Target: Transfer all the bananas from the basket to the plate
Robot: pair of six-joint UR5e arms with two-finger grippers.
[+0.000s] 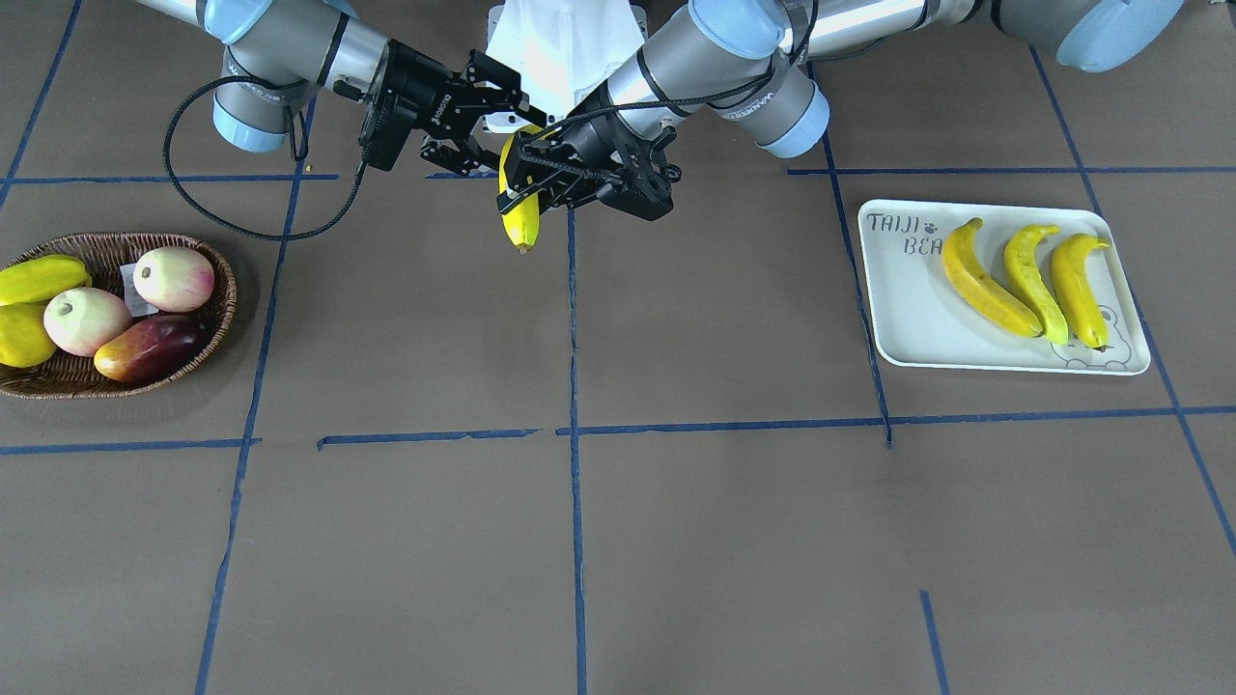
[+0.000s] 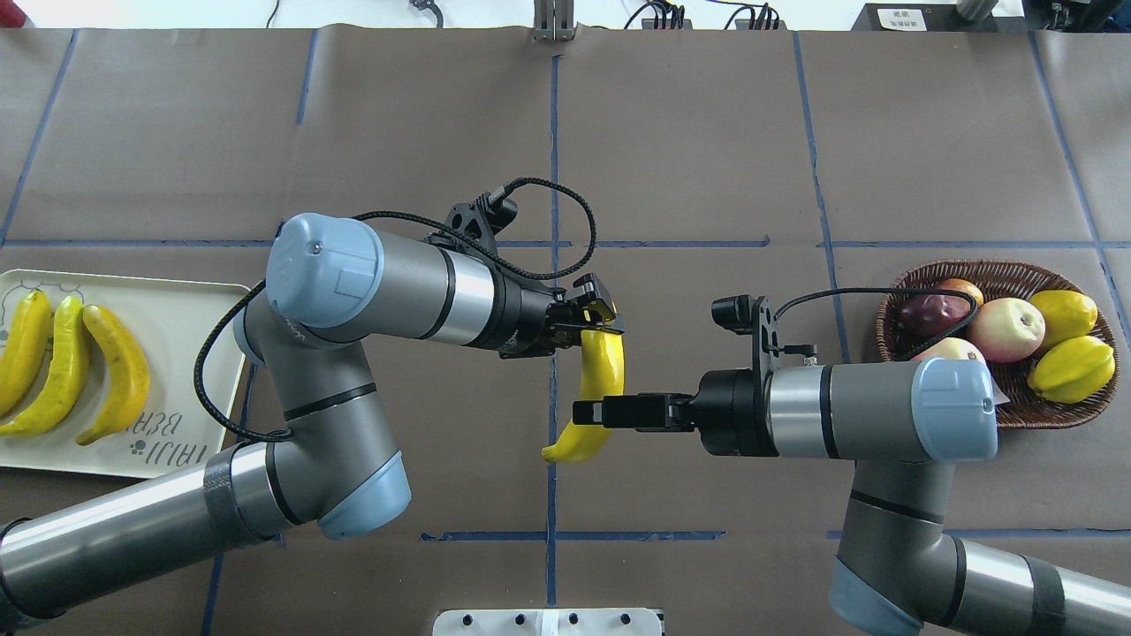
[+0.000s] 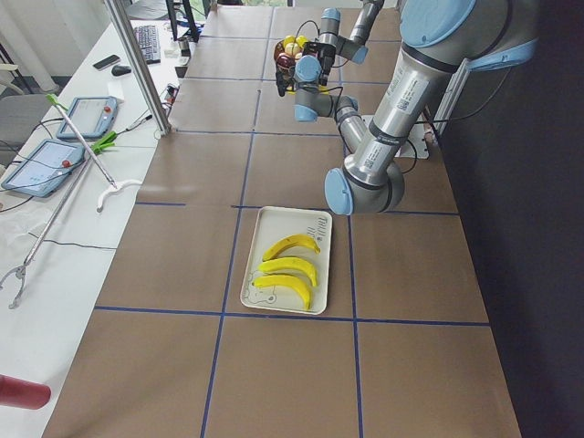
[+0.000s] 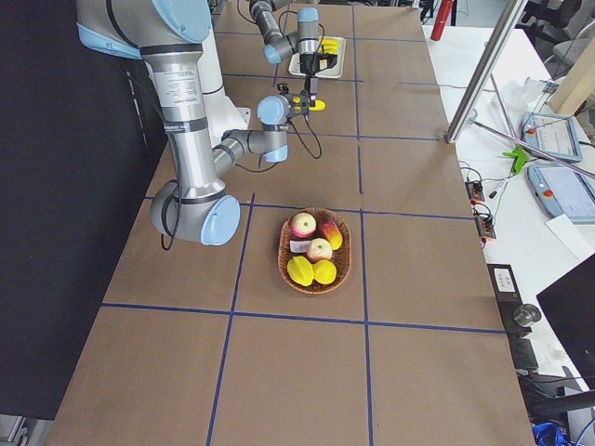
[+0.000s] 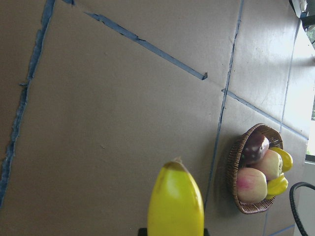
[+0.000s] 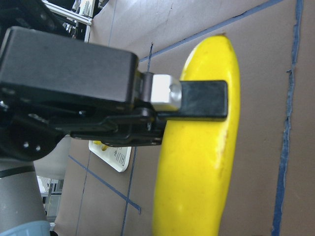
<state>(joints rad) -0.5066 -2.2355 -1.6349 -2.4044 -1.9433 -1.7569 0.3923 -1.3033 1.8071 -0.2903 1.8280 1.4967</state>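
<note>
Where it all stands: a table (image 2: 707,132) papered in brown and ruled into squares with blue tape (image 2: 554,159); the robot's white base (image 1: 565,48) sits at one long edge, between the two arms.
Room: a white side bench runs along the edge opposite the robot, with two tablets (image 3: 87,117), a keyboard (image 3: 146,41), loose cables and a slanted metal post (image 3: 137,64).
Left gripper (image 2: 594,318): jaws clamped on the upper end of a banana (image 2: 601,371), which hangs clear of the table over the middle tape line.
Right gripper (image 2: 588,412): jaws apart, level with the middle of the hanging banana; whether a finger touches it I cannot tell.
Plate (image 1: 903,309): at the robot's left end of the table, carrying three bananas (image 1: 1028,280) side by side, well apart from the hanging one.
Basket (image 1: 97,249): at the opposite end, holding two apples (image 1: 87,320), a dark red fruit (image 1: 150,349) and two yellow fruits (image 1: 39,278).
Cut off: the front view trims the basket's outer rim and part of one yellow fruit.
Covered: a banana hides the end of the plate's lettering (image 1: 903,235), and banana tips lie over the bear drawing (image 1: 1096,352).
Hard to make out: the left wrist view shows only the banana's lower end and the barest tips of the fingers. The right wrist view is filled by the blurred banana and the other gripper's black pad (image 6: 204,101) pressed on it. In both side views the grippers are too small to judge.
</note>
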